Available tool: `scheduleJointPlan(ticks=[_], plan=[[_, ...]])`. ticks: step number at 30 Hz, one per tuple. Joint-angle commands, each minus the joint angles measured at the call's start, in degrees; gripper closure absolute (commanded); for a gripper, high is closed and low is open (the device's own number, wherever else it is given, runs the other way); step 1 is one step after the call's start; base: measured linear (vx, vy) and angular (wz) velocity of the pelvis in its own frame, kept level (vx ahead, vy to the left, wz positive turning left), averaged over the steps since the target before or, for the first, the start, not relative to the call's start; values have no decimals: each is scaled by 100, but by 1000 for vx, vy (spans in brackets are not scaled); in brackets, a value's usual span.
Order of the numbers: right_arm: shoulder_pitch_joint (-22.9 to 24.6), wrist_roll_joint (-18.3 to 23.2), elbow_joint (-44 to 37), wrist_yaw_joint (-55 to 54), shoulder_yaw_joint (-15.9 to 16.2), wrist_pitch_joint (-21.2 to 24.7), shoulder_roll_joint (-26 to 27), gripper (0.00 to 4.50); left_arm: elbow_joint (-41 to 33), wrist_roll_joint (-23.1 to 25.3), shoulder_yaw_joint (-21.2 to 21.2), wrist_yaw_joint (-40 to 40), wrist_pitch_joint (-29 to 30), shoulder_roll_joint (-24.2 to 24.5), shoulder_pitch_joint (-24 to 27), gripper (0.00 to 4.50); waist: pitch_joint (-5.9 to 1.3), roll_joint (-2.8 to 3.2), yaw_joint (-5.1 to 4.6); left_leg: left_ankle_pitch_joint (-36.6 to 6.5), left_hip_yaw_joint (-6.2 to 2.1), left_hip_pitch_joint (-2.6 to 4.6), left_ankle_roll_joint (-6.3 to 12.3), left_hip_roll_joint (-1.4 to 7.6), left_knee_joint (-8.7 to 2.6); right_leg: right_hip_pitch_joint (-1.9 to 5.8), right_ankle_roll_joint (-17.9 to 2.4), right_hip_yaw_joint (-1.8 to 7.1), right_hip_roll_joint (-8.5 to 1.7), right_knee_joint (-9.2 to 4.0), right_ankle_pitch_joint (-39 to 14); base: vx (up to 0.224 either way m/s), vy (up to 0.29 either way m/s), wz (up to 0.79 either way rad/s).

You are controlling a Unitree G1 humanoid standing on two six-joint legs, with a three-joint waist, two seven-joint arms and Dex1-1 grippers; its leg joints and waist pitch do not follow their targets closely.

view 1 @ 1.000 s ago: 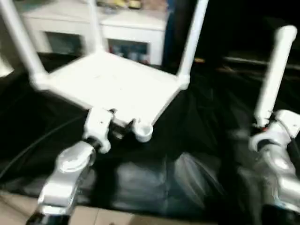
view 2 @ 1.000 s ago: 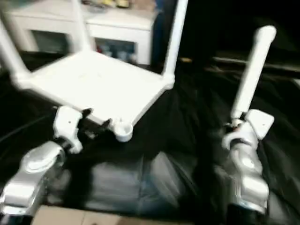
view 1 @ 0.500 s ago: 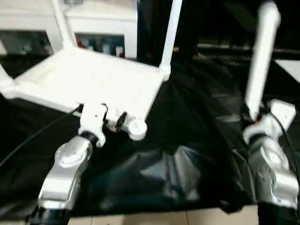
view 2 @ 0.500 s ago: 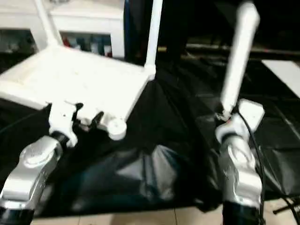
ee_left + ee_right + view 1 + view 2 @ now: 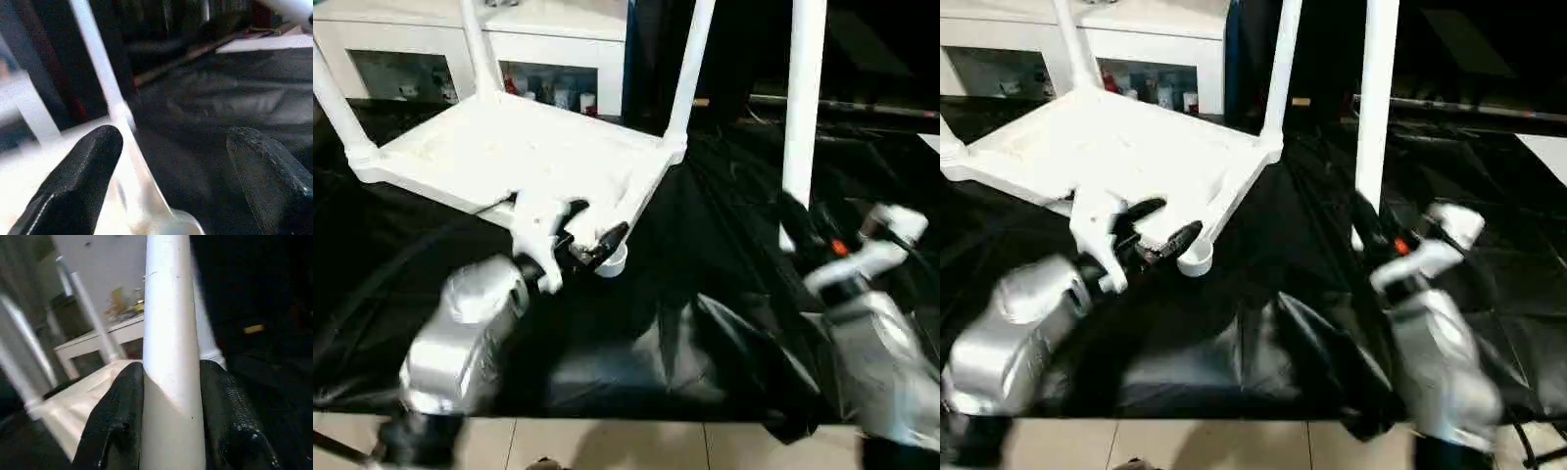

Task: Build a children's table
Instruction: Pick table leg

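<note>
The white tabletop (image 5: 529,157) lies upside down on a black sheet, with three white legs (image 5: 693,59) standing up from its corner sockets. The near corner socket (image 5: 610,260) holds no leg. My left gripper (image 5: 597,227) is open at the tabletop's near edge beside that socket; in the left wrist view the rim (image 5: 142,191) runs between its fingers (image 5: 83,166). My right gripper (image 5: 798,230) is shut on the fourth leg (image 5: 803,98), holding it upright to the right of the tabletop. The right wrist view shows this leg (image 5: 168,308) clamped between both black fingers (image 5: 117,416).
A white glass-fronted cabinet (image 5: 558,39) stands behind the tabletop. The black sheet (image 5: 685,323) is wrinkled in front of me, with a raised fold between my arms. Light floor tiles (image 5: 607,446) show along its near edge.
The camera has shifted. The held leg went from leaning to upright and now stands closer to the tabletop. My left gripper stays open at the near edge, now nearer the empty socket.
</note>
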Motion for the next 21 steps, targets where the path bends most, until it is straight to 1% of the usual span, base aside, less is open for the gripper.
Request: scheduleJointPlan(ticks=[1, 2, 3, 4, 5, 6, 7, 8, 9, 10, 11, 12, 13, 14, 15, 16, 18, 19, 20, 21], plan=[[-3, 132, -291, 432, 126, 301, -332, 320, 146, 657, -384, -113, -731, 234, -289, 49, -302, 26, 19, -1185, -194, 131, -62, 390, -520, 190, -766, 279, -476, -480, -729, 0, 0, 0], [-11, 136, -305, 481, 165, 346, -394, 320, 180, 800, -465, -127, -888, 290, -347, 49, -300, 20, 19, -1099, -195, 121, -30, 389, -520, 191, -767, 276, -472, -478, -657, 0, 0, 0], [-19, 140, -320, 538, 210, 396, -464, 320, 218, 962, -557, -144, -1066, 353, -413, 49, -315, 8, 22, -920, -178, 111, 35, 384, -491, 197, -831, 280, -492, -456, -444, 0, 0, 0], [-72, 203, -333, 560, 276, 604, -573, 320, 291, 1222, -728, -207, -1323, 463, -522, 49, -309, -4, 23, -876, -176, 107, 72, 382, -490, 198, -839, 281, -487, -465, -401, 0, 0, 0], [-243, 35, -319, 567, 547, 924, -810, 320, 449, 1695, -1026, -221, -1751, 603, -739, 49, -315, -1, 31, -780, -188, 112, 90, 383, -482, 207, -826, 271, -475, -451, -381, 0, 0, 0], [-357, -15, -292, 563, 671, 1061, -881, 320, 536, 1796, -1129, -204, -1834, 627, -844, 49, -319, -24, 20, -754, -170, 115, 83, 378, -472, 204, -850, 273, -478, -440, -354, 0, 0, 0], [-508, -139, -220, 467, 820, 1237, -945, 320, 641, 1938, -1236, -150, -1940, 647, -963, 49, -311, -19, 17, -748, -170, 109, 69, 377, -473, 199, -880, 273, -484, -436, -375, 0, 0, 0], [-650, -343, -124, 378, 990, 1314, -1009, 320, 767, 2071, -1308, -94, -2061, 648, -1067, 49, -323, -27, 13, -706, -164, 120, 21, 382, -460, 185, -969, 266, -498, -423, -426, 0, 0, 0], [-716, -442, -72, 329, 1068, 1355, -1039, 320, 833, 2137, -1337, -65, -2127, 648, -1114, 49, -323, -27, 13, -706, -164, 120, 21, 382, -460, 185, -969, 266, -498, -423, -426, 0, 0, 0], [-835, -608, 7, 307, 1230, 1390, -1068, 320, 942, 2250, -1387, -22, -2221, 650, -1187, 49, -326, -35, 17, -653, -150, 117, -9, 381, -449, 185, -1029, 275, -509, -407, -398, 0, 0, 0], [-959, -767, 78, 316, 1402, 1414, -1096, 320, 1082, 2370, -1448, 25, -2352, 663, -1261, 49, -328, -44, 30, -650, -149, 121, -8, 388, -445, 180, -1045, 272, -510, -404, -377, 0, 0, 0], [-1047, -842, 117, 355, 1507, 1453, -1120, 320, 1229, 2517, -1485, 100, -2482, 681, -1324, 49, -336, -38, 32, -578, -145, 121, -7, 381, -438, 182, -1078, 269, -499, -384, -260, 0, 0, 0], [-1111, -885, 120, 392, 1608, 1497, -1130, 320, 1329, 2604, -1500, 172, -2572, 686, -1367, 49, -339, -89, 31, -530, -140, 113, 20, 383, -436, 191, -1101, 268, -497, -377, -148, 0, 0, 0], [-1231, -956, 110, 412, 1796, 1595, -1138, 320, 1515, 2804, -1525, 349, -2726, 701, -1451, 49, -343, -55, 50, -505, -147, 116, 32, 380, -430, 192, -1107, 267, -496, -359, -90, 0, 0, 0], [-1272, -954, 96, 398, 1857, 1647, -1136, 320, 1583, 2888, -1540, 424, -2806, 713, -1486, 49, -343, -55, 50, -505, -147, 116, 32, 380, -430, 192, -1107, 267, -496, -359, -90, 0, 0, 0], [-1323, -938, 65, 374, 1934, 1721, -1121, 320, 1649, 2941, -1549, 482, -2873, 716, -1522, 49, -352, -75, 60, -415, -151, 123, 72, 394, -428, 195, -1136, 266, -511, -333, 60, 0, 0, 0], [-1406, -919, 6, 365, 2050, 1855, -1111, 320, 1804, 3060, -1599, 546, -2988, 731, -1598, 49, -355, -68, 76, -348, -149, 131, 74, 403, -422, 192, -1189, 265, -516, -314, 198, 0, 0, 0], [-1427, -907, -27, 382, 2089, 1893, -1106, 320, 1855, 3085, -1624, 533, -3013, 745, -1611, 49, -352, -74, 93, -327, -147, 138, 68, 407, -423, 185, -1215, 266, -515, -306, 258, 0, 0, 0], [-1470, -918, -92, 380, 2167, 1941, -1087, 320, 1984, 3216, -1690, 544, -3089, 808, -1626, 49, -347, -73, 110, -309, -141, 145, 63, 409, -422, 177, -1223, 268, -511, -302, 312, 0, 0, 0], [-1470, -918, -92, 380, 2167, 1941, -1087, 320, 1984, 3216, -1690, 544, -3089, 808, -1626, 49, -347, -73, 110, -309, -141, 145, 63, 409, -422, 177, -1223, 268, -511, -302, 312, 0, 0, 0]])
